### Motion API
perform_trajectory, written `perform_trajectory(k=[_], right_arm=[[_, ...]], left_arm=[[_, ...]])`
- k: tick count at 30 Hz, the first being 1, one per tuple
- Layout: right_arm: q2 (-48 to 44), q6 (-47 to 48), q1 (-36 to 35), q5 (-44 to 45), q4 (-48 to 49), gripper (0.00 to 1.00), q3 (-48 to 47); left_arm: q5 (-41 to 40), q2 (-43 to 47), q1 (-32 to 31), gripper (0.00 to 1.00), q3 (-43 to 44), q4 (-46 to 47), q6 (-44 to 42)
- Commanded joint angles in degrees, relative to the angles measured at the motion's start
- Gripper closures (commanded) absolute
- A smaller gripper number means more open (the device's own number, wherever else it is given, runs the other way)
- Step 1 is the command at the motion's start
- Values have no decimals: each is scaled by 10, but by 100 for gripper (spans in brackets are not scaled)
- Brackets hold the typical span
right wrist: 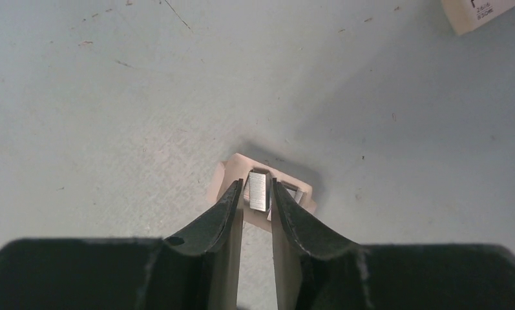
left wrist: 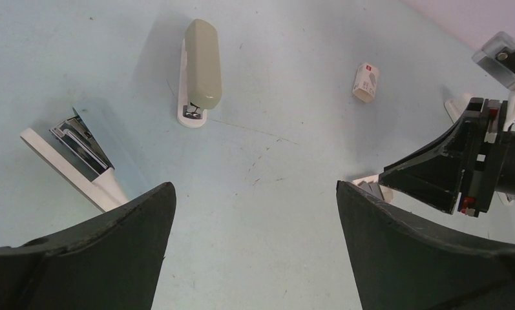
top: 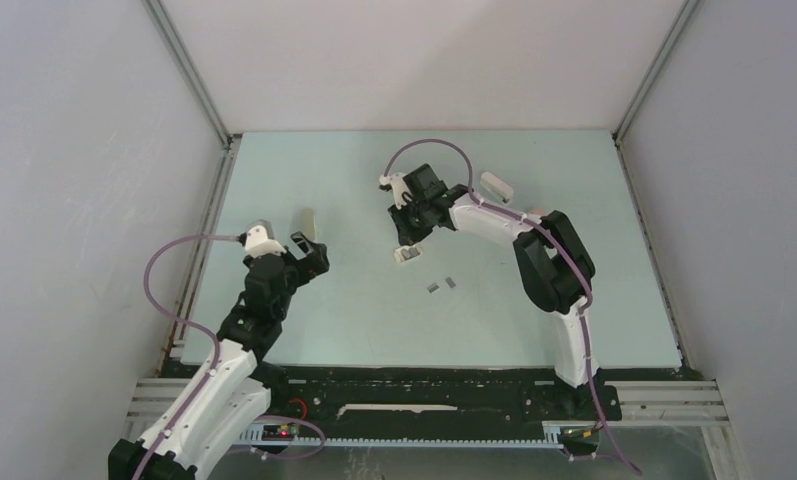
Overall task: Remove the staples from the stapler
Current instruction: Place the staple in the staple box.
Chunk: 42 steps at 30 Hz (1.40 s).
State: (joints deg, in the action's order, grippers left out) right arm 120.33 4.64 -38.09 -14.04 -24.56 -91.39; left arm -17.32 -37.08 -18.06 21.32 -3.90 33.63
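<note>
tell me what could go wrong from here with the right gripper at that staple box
1. The right gripper straddles a thin staple strip in the pink staple box; it could slip or break apart when lifted.
2. Nothing pins that box: the left gripper hangs open, well apart, so it may drag along.
3. Two loose strips lie close by and could be scattered.

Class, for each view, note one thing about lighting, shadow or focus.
Top external: even, soft light, no glare on the table. Left wrist: the green stapler casts a faint shadow to its left; near fingers loom large. Right wrist: staples sharp; a broad soft shadow runs up-right from them.
</note>
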Motion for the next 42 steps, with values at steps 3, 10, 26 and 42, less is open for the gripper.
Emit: perform_trajectory(k=[3,10,26,42], right_arm=[[-32,10,-4,4,14,74,2],[-12,15,-1,-17,4,80,-6],[34,15,1,-24,-26,87,-36],[-4,26,8,-15,-27,88,-12]], left_arm=[[0,12,5,0,-16,19,7],[3,14,5,0,-18,20,10],[12,-4,4,0,-16,30,12],[25,-10,4,0,-18,45,9]])
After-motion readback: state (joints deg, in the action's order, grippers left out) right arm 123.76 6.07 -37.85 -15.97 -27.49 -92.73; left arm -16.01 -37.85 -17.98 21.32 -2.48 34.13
